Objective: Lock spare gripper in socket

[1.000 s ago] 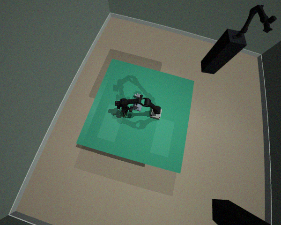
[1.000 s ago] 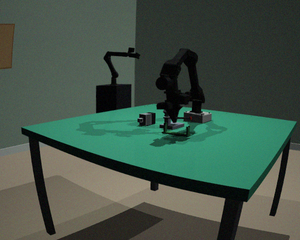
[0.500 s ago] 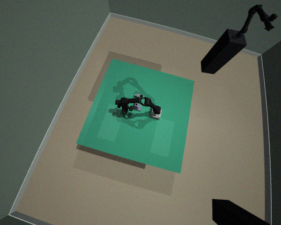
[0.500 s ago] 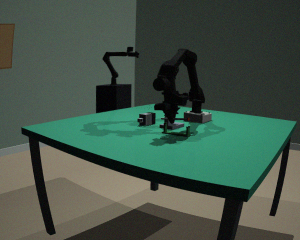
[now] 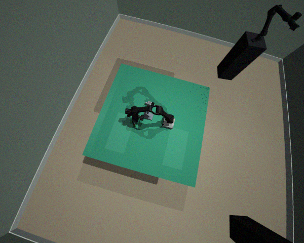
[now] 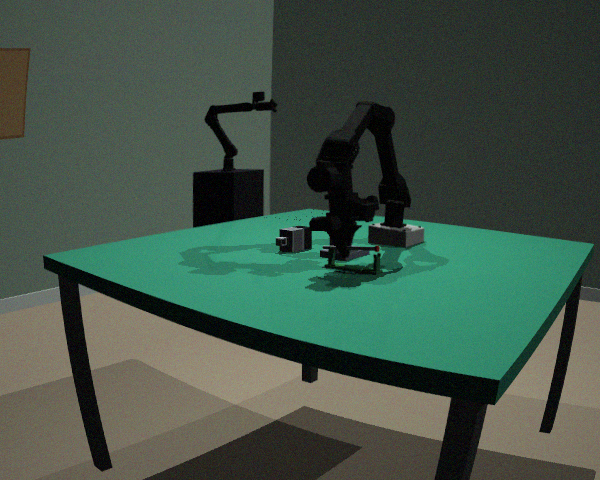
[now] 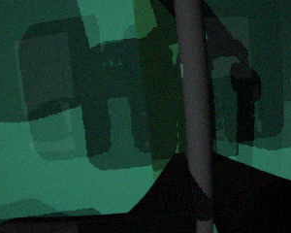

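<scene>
My gripper [image 6: 343,255] [image 7: 190,161] is shut on the lock pin [image 6: 361,248] [image 7: 193,73], a thin grey rod with a red end. The pin lies level, close to the tops of the two posts of a small green stand [image 6: 377,264]; whether it touches them I cannot tell. In the wrist view the pin runs from top to bottom between the dark fingers. The mount [image 5: 148,115], a low grey-blue block, is behind the stand, partly hidden by my arm; its socket is not clear. The spare gripper [image 5: 149,103] [image 6: 293,240], a grey and black block with a small spigot, lies apart from it.
My arm's pale base [image 5: 168,123] [image 6: 396,235] stands on the green table [image 5: 147,154] [image 6: 212,289], near the mount. The arm arches over the mount. A second dark arm stands on a black pedestal [image 5: 238,57] [image 6: 228,196] beyond the table.
</scene>
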{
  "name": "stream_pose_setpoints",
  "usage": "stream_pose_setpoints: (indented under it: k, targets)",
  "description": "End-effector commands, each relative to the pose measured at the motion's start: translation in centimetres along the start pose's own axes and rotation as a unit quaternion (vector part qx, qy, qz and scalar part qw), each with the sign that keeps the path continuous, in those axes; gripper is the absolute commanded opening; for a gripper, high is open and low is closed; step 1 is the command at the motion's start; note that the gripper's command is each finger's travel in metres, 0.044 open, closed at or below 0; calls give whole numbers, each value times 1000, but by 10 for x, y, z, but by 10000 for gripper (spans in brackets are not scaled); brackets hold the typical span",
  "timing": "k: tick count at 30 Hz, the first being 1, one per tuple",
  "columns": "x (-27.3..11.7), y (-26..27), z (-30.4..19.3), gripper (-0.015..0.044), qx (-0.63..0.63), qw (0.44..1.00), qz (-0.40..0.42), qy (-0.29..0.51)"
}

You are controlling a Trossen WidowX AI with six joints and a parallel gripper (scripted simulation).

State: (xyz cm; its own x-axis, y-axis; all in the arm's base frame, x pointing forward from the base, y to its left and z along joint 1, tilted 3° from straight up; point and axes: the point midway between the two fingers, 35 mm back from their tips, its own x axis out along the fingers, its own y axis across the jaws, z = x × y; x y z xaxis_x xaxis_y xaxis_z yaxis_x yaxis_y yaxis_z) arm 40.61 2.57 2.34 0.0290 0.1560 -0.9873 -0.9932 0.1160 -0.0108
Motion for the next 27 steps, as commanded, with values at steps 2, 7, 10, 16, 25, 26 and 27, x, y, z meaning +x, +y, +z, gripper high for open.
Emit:
stream_pose_setpoints:
  k: [2,7,10,16,25,26,27]
  targets:
    - [7,1,-1,0,-1,1000,1,0]
    - [9,2,-1,0,-1,1000,0,0]
    - [9,2,-1,0,-1,1000,0,0]
    - [9,2,-1,0,-1,1000,0,0]
    - [9,2,-1,0,-1,1000,0,0]
    - [9,2,-1,0,-1,1000,0,0]
    - [9,2,-1,0,-1,1000,0,0]
